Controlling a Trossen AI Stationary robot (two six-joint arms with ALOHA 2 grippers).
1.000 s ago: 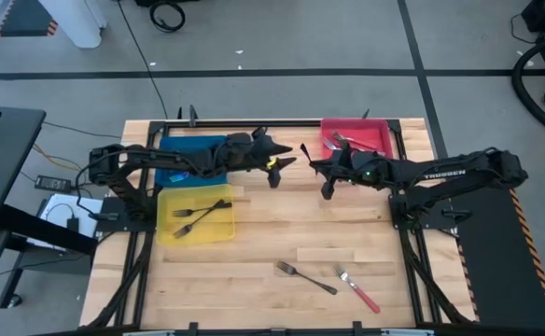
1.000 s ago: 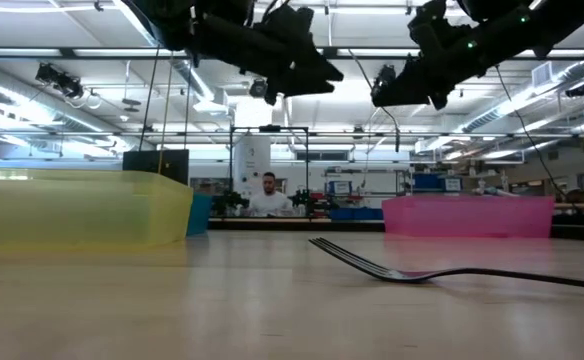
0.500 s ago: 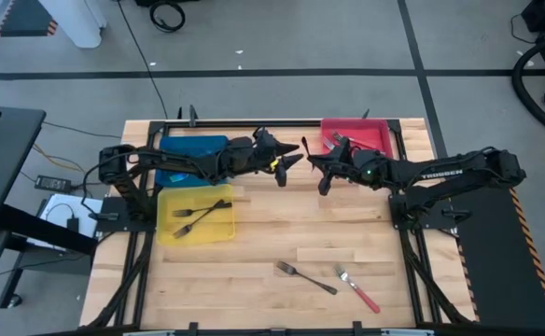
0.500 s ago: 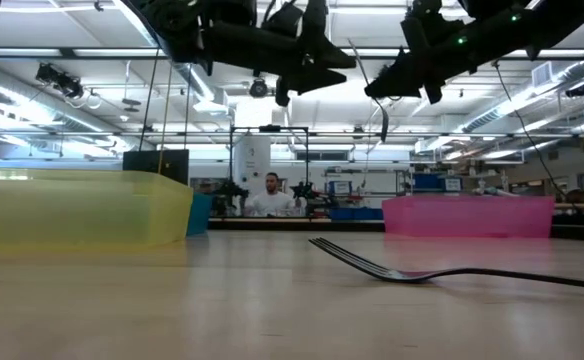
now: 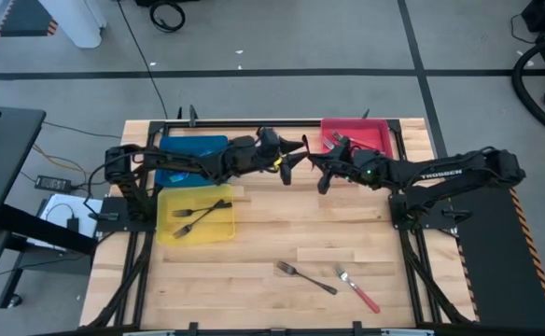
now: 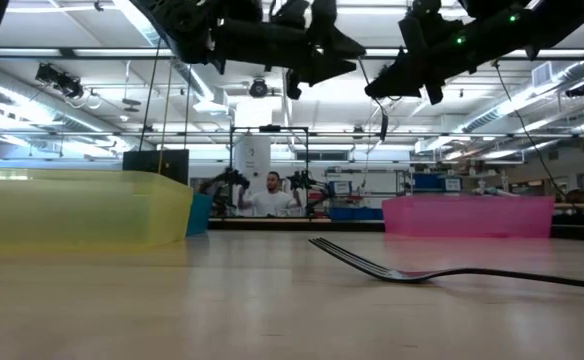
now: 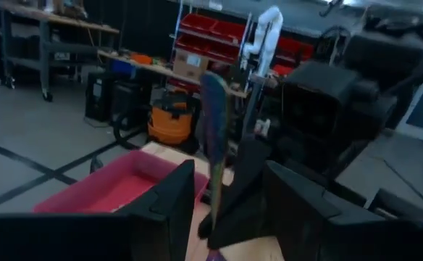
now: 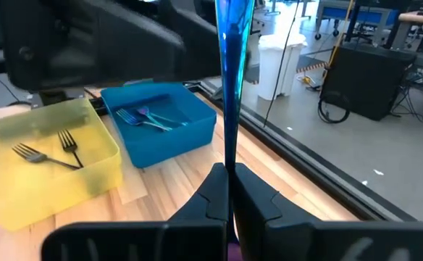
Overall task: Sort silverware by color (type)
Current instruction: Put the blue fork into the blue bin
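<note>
Looking down on the counter (image 5: 282,238), I see both arms meet at upper centre. My right gripper (image 5: 321,174) pinches a blue fork (image 8: 229,80); the left gripper (image 5: 291,161) has its fingers spread around it. Two forks (image 5: 327,278) lie lower right.

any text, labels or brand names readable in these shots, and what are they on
"TROSSEN": white letters along the right arm's forearm in the high view, small but legible.
Nothing else can be read: the red bins and cardboard box seen in the left wrist view are too blurred, and any signs in the room behind the table in the low view are too small.
The trays and forks show no readable markings.
</note>
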